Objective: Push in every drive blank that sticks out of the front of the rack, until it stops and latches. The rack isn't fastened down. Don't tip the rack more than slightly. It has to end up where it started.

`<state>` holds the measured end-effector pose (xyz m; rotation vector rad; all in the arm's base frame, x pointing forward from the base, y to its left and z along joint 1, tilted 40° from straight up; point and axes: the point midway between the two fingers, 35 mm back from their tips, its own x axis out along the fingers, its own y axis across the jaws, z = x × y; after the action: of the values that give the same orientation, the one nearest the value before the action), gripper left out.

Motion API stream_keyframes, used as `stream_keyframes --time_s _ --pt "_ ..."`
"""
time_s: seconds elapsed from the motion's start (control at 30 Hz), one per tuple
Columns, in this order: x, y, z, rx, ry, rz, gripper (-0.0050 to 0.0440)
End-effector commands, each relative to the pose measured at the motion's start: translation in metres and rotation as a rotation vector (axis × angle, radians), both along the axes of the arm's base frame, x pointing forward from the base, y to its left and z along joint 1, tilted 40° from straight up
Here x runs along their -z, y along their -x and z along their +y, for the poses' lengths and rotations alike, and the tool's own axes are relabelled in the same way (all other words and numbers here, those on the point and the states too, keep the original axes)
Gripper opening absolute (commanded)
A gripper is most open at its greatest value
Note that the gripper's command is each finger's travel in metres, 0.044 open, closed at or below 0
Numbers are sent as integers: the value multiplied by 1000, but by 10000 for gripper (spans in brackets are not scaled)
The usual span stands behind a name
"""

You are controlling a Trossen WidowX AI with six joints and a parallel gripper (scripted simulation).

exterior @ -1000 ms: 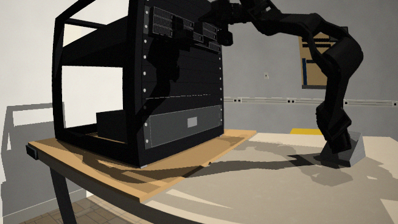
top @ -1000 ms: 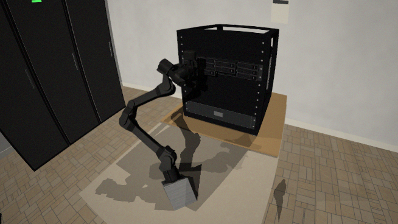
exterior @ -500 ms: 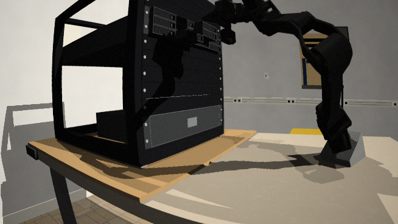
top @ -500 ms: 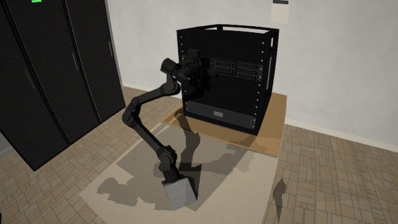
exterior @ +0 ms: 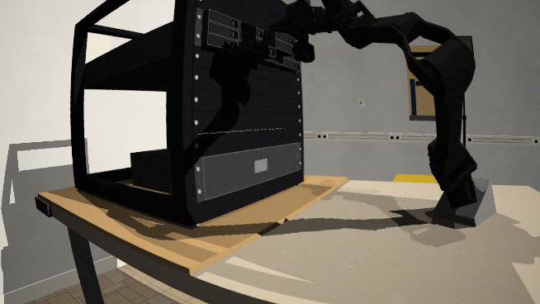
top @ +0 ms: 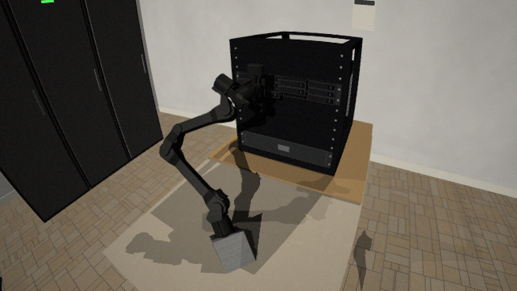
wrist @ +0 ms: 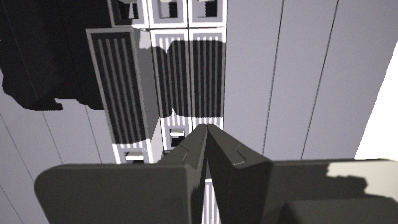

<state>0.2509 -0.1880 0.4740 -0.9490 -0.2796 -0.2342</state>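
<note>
One drive blank (top: 275, 95) (exterior: 272, 51) (wrist: 120, 90) pokes out from the front of the rack (top: 343, 83) (exterior: 177, 124) (wrist: 250, 75), in the bottom row, and the two next to it in the close-up sit further in. The gripper (top: 269, 88) (exterior: 276, 28) (wrist: 205, 130) has its two fingers clenched together with nothing in them, and their tips are just beside that blank in the close-up; I cannot tell if they touch the rack. The rack is a big black box frame standing upright on a tan wooden board (top: 361, 158) (exterior: 243, 219). A wide dark gray panel (top: 261, 143) (exterior: 231, 171) with one little light gray plate (top: 283, 148) (exterior: 261, 165) is near the rack's bottom. One black arm (top: 194, 174) (exterior: 450, 107) bends over from one gray block (top: 235, 253) (exterior: 487, 206), which sits on a pale flat top (top: 308, 253) (exterior: 351, 264) in front of the board. Dark shadows fall over the board and the pale top. Around them is a room with plain walls (top: 435, 79) (exterior: 351, 159) and a brown floor (top: 435, 237) (exterior: 136, 289) of little blocks. Three tall black doors (top: 118, 79) stand to one side, with one green light (top: 47, 1) up high. One brown board (exterior: 425, 99) hangs on the wall, and one yellow patch (exterior: 413, 178) shows past the pale top.
</note>
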Motion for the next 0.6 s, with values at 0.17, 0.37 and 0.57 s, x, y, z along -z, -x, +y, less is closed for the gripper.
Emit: stream_keyframes --time_s 0.17,0.37,0.57 --pt "-7 0 1 5 15 -9 -50" --pt "-11 -2 1 5 15 -9 -50" --pt "-14 -3 2 5 15 -9 -50"
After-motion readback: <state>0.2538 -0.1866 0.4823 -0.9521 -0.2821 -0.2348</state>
